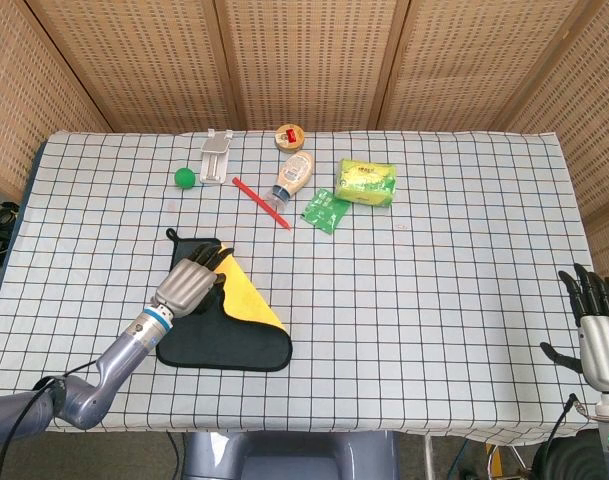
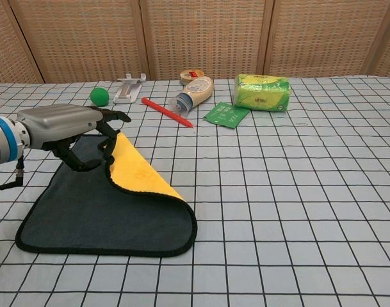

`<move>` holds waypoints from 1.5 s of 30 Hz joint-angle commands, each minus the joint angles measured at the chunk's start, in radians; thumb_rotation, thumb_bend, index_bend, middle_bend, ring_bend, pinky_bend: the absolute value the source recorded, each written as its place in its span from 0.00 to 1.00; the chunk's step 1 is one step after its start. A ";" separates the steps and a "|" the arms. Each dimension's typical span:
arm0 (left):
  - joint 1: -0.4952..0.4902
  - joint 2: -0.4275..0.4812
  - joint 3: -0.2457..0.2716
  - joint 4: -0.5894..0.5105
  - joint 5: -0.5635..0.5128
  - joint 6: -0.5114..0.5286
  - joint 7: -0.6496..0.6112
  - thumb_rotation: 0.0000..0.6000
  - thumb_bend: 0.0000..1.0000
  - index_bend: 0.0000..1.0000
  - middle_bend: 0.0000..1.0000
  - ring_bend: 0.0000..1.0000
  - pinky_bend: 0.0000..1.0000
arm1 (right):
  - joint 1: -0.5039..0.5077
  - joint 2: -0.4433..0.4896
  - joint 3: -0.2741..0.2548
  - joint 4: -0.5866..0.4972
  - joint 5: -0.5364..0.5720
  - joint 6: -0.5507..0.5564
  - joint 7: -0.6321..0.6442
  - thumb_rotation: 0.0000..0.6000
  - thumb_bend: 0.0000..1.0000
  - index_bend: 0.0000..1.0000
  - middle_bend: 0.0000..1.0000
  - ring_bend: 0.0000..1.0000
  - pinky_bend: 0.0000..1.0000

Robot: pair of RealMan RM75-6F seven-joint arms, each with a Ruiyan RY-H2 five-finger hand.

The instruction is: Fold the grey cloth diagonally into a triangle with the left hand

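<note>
The grey cloth [image 1: 219, 342] [image 2: 79, 208] lies on the checked table at front left. Its far right corner is turned back over it, showing the yellow underside [image 1: 246, 297] [image 2: 136, 167]. My left hand [image 1: 190, 282] [image 2: 65, 130] pinches that lifted corner above the cloth's middle-left part, fingers curled around the black-trimmed edge. The fold runs from the hand down to the near right corner. My right hand [image 1: 596, 322] hangs off the table's right front edge, fingers apart, holding nothing; the chest view does not show it.
Along the back stand a green ball [image 1: 185, 177], a white clip-like stand [image 1: 215, 155], a red pen [image 1: 261, 202], a sauce bottle on its side [image 1: 293, 176], a round tin [image 1: 290, 136], a green sachet [image 1: 326, 210] and a green-yellow packet [image 1: 367, 181].
</note>
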 commanded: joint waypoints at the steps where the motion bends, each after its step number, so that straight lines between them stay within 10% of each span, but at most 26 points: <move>1: 0.023 0.024 0.020 -0.037 0.002 0.012 0.007 1.00 0.50 0.57 0.00 0.00 0.00 | 0.001 0.000 -0.001 -0.001 -0.002 -0.001 0.000 1.00 0.00 0.09 0.00 0.00 0.00; 45: 0.196 0.158 0.146 -0.236 0.052 0.070 0.091 1.00 0.50 0.53 0.00 0.00 0.00 | -0.002 0.017 -0.007 -0.019 -0.021 0.009 0.027 1.00 0.00 0.09 0.00 0.00 0.00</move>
